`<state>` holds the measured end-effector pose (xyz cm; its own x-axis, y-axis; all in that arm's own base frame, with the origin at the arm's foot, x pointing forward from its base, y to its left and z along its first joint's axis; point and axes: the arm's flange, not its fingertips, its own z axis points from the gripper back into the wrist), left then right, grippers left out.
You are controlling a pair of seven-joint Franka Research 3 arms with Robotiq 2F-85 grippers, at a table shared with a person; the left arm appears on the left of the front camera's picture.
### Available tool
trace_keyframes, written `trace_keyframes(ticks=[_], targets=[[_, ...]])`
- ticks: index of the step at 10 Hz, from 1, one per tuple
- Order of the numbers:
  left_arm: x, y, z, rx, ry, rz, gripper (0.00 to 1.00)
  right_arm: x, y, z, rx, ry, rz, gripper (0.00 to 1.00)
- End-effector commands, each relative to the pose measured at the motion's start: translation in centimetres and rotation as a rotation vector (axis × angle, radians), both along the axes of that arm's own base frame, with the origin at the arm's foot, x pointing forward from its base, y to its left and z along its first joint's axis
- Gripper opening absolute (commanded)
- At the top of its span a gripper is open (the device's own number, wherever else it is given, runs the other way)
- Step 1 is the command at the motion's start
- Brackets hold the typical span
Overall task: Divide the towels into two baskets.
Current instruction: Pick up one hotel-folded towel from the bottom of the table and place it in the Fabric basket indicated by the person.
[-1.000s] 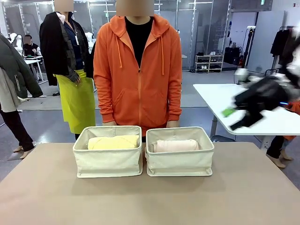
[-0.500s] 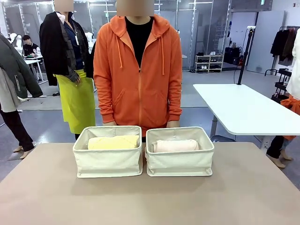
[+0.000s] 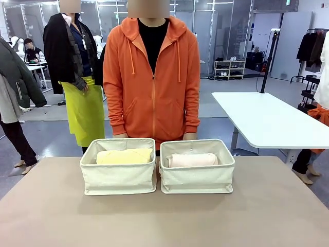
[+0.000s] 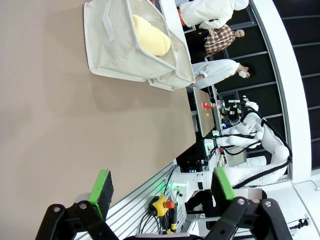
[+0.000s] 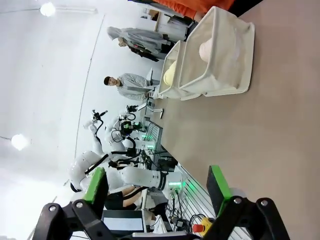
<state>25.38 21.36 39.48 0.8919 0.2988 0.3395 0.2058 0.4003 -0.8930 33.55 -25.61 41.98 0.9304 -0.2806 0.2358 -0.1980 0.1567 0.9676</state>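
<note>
Two cream canvas baskets sit touching near the table's (image 3: 46, 216) far edge, their depths hidden. Left basket (image 3: 118, 177) holds a pale yellow rolled towel (image 3: 125, 156), right basket (image 3: 198, 180) a pale pink one (image 3: 193, 160). Both the left gripper (image 4: 161, 187) and the right gripper (image 5: 157, 185) gape, holding nothing.

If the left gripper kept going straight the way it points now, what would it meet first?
Probably nothing close: the open left gripper points along the bare table. The basket with the pale yellow towel sits far ahead, off-line; depth is unclear.

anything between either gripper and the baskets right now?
Nothing visible. The left gripper and right gripper are both open and empty, with bare table between them and the left basket holding the pale yellow towel and the right basket holding the pale pink towel.
</note>
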Motion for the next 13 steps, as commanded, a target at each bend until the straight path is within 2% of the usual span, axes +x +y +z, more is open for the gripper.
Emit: trace_keyframes(ticks=[1,13], targets=[[-0.42,0.16,0.30,-0.008,-0.002,-0.006,1.00,-0.41,0.50,1.24,-0.022,0.019,0.008,1.00],[-0.42,0.16,0.30,-0.008,-0.002,-0.006,1.00,-0.41,0.50,1.24,-0.022,0.019,0.008,1.00]])
